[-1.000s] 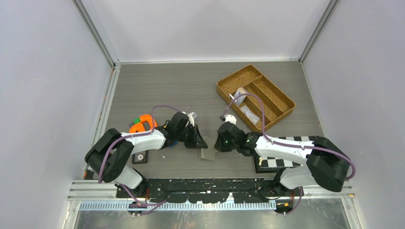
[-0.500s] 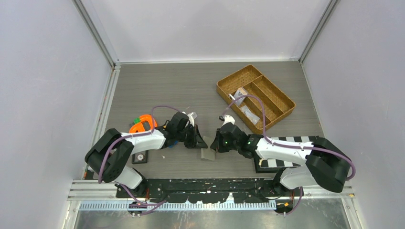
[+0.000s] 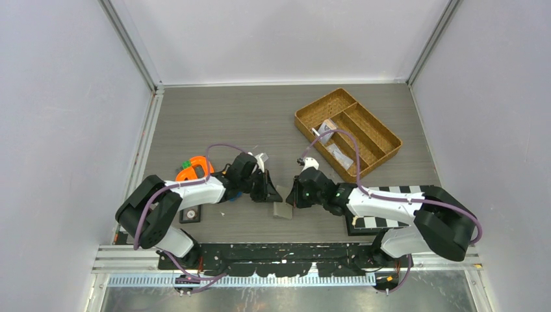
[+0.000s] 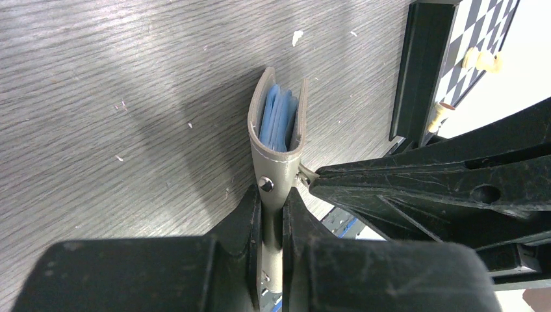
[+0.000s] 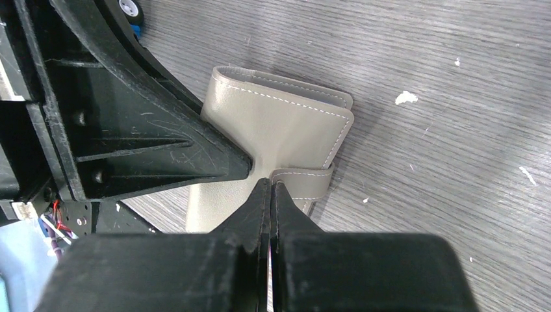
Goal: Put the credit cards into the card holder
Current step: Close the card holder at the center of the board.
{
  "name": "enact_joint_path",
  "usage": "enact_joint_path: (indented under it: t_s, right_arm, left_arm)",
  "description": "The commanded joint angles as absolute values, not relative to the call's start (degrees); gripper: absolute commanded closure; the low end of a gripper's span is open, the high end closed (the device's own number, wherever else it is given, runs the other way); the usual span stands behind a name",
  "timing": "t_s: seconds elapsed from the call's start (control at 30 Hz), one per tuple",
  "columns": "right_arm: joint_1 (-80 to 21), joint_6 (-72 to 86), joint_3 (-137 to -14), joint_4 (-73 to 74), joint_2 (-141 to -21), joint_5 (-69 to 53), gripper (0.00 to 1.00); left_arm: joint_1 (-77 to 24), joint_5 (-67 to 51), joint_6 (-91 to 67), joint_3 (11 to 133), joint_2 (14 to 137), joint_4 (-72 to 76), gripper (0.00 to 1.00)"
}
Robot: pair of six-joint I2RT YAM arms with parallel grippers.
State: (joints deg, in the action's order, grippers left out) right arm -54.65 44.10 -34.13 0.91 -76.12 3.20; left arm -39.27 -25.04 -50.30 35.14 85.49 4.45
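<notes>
Card holder [image 3: 282, 209] between the two arms, toward the near edge of the worktop [image 3: 247, 123]. The left jaws were almost fully closed, pinching the holder's folded grey spine [image 4: 276, 130]. In the left wrist view it appeared edge-on, and its two covers parted slightly at the far end to show the light blue lining [image 4: 278, 120]. A small metal snap stud [image 4: 265, 184] sat just beyond the left jaws' tips. The right jaws were fully closed, with their tips meeting at the inner end of the snap tab [image 5: 305, 182], which projected from the holder's broad grey face [image 5: 279, 130]. Whether the tab was pinched between them could not be told. One left finger [image 5: 162, 149] lay against that same face, just beside the right tips. Whether the holder's far end rested on the worktop could not be told.

The worktop was grey wood-grain laminate with a few white flecks. It also carried:
- a divided wicker basket [image 3: 371, 116] at far right, holding small pale items of uncertain kind
- an orange object [image 3: 193, 170] and a black tile with a dial [image 3: 190, 215] at left
- a chequered board [image 3: 383, 221] at near right

Pale lilac walls and metal corner posts enclosed the cell.
</notes>
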Motion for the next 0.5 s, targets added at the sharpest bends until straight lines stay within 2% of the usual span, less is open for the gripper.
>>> enact_joint_path:
  t_s: [0.0,0.47]
  right_arm:
    - [-55.01,43.81,-35.24,-0.35,-76.7,4.08,0.99]
    - [-55.01,44.01,-35.11,-1.04,-77.45,3.06,0.99]
  left_arm:
    - [-39.21,-21.79,-47.46,35.51,85.29,1.42,1.0]
    - [-39.2,-21.88,-47.55,35.39,85.12,1.34,1.0]
